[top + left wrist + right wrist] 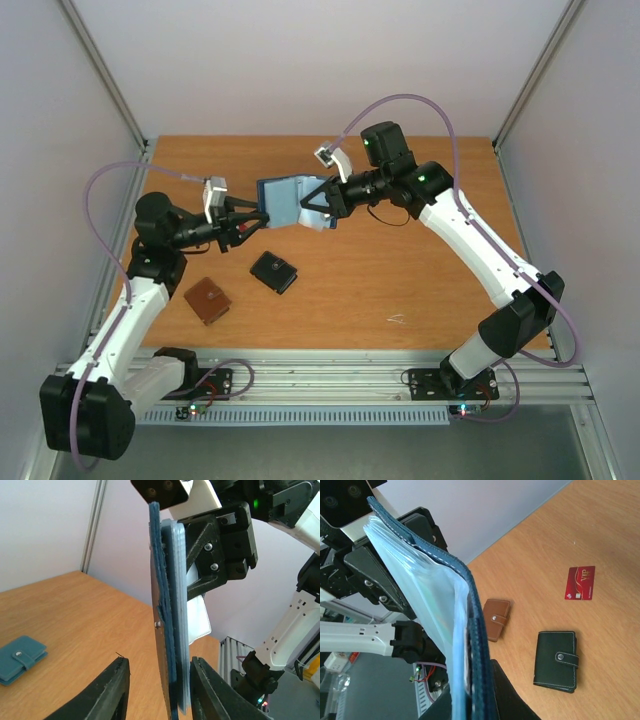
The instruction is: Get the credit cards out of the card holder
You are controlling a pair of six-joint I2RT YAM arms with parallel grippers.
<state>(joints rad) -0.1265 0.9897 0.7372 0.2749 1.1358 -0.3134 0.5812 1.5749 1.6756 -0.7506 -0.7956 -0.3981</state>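
At the left of the top view the left gripper (252, 222) reaches toward the centre with its jaws partly open. In its wrist view the card holder (169, 630) stands edge-on between the two fingers (107, 692). It lies against the finger at the right of the frame and a gap shows to the other, so this gripper is around the holder and not closed on it. The holder is in the air above the table (420, 260), in the upper middle of the top view. Just right of it the right gripper (308, 207) has it pinched (navy cover on one side, clear pockets (420, 585) on the other), as far as its wrist view shows. Further right in that view a red card (580, 582) lies flat on the wood, well apart from the holder. The teal and black wallets lie on the table. I think the left jaws should close on a card's edge only, not on the cover, and pull straight along the pocket mouth. A pull at an angle may bend the plastic.
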